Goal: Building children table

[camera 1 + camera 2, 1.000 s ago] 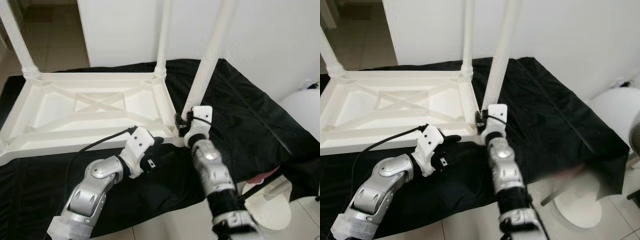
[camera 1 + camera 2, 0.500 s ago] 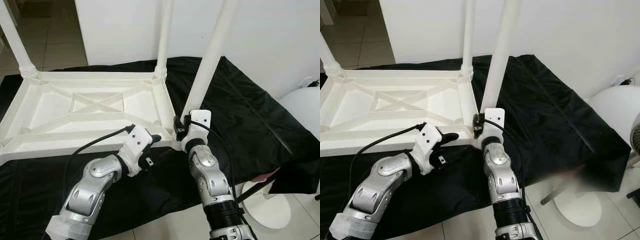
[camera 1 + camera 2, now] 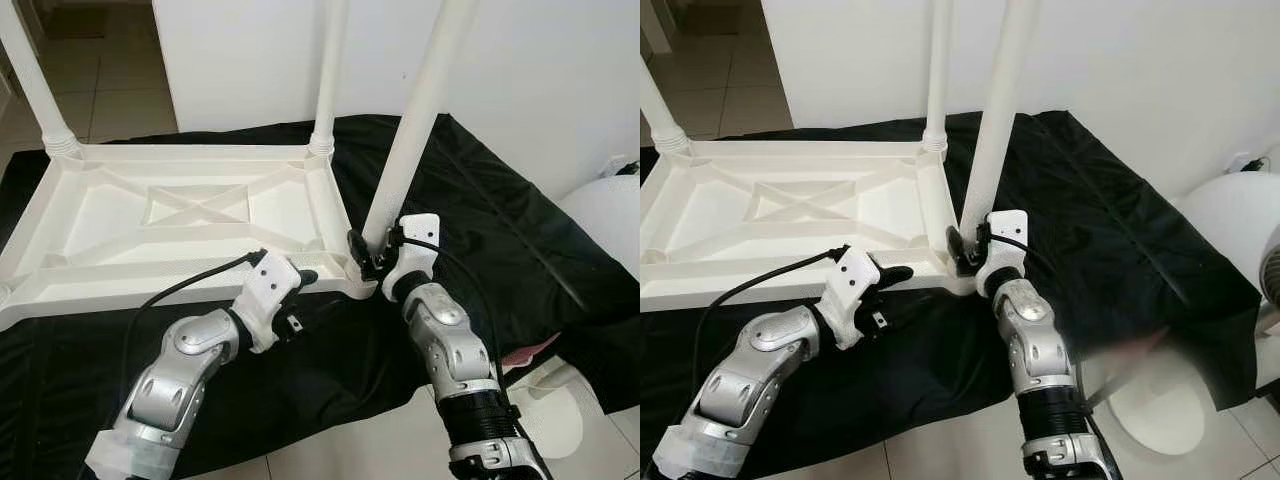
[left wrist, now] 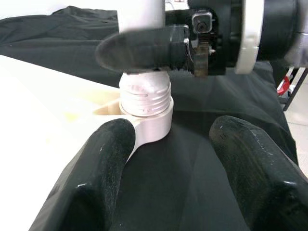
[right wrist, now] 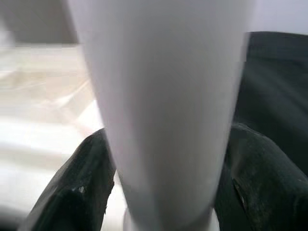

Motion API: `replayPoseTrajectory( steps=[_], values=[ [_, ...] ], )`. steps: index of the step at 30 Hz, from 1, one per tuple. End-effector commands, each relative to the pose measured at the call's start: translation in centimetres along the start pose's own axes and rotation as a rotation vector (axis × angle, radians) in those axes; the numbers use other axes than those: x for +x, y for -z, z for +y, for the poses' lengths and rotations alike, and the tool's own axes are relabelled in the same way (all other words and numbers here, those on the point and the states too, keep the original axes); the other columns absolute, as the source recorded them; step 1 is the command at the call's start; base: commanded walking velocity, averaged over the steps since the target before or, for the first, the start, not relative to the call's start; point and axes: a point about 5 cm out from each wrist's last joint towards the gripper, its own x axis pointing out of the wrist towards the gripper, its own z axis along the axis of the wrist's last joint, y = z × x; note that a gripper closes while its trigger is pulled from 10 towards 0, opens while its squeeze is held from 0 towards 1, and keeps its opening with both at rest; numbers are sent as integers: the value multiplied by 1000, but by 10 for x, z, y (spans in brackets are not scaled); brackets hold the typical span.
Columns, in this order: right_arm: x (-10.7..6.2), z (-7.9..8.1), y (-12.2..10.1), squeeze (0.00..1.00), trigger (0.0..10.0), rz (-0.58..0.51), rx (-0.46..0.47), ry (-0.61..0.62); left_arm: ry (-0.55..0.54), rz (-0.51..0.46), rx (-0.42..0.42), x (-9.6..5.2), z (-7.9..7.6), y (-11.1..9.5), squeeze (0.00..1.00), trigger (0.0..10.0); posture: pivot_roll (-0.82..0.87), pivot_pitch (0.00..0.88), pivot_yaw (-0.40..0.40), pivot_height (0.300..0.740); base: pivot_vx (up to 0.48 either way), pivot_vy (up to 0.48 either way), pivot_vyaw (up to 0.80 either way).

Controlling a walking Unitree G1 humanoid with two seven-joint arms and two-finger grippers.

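The white plastic table point(image 3: 190, 215) lies upside down on a black cloth point(image 3: 500, 240). Its near right leg point(image 3: 415, 120) stands nearly upright, leaning slightly right, its threaded foot in the corner socket point(image 4: 147, 120). The right gripper point(image 3: 372, 256) clamps the leg just above the socket, apparently firmly. The left gripper point(image 3: 300, 280), fingers apart, rests just left of the socket, the black cloth between them.

The upturned children's table point(image 3: 190, 215) is plain white plastic, its legs point(image 3: 415, 130) white as well, lying on a solid black cloth point(image 3: 500, 230). Both arms are silver; the left end effector point(image 3: 305, 277) and right end effector point(image 3: 362, 252) have black fingers on white housings. The floor point(image 3: 110, 90) is pale beige tile.
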Motion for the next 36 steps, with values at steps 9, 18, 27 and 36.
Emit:
replayPoseTrajectory(
  steps=[9,18,27,36],
  values=[
    [5,-11,5,0,10000,58,-98,-292,-13,9,-4,2,2,1,0,10000,-5,36,-48,740,0,0,0],
    [12,-28,11,0,10000,127,-201,-373,5,13,-6,3,1,0,0,10000,-4,37,-30,740,0,0,0],
    [15,-33,11,0,0,148,-209,-456,7,16,-5,2,1,0,0,10000,7,35,-37,740,0,0,0],
    [13,-40,18,0,10000,157,-195,-395,-3,20,-10,1,-1,2,0,10000,3,39,-43,740,0,0,0]
  ],
)
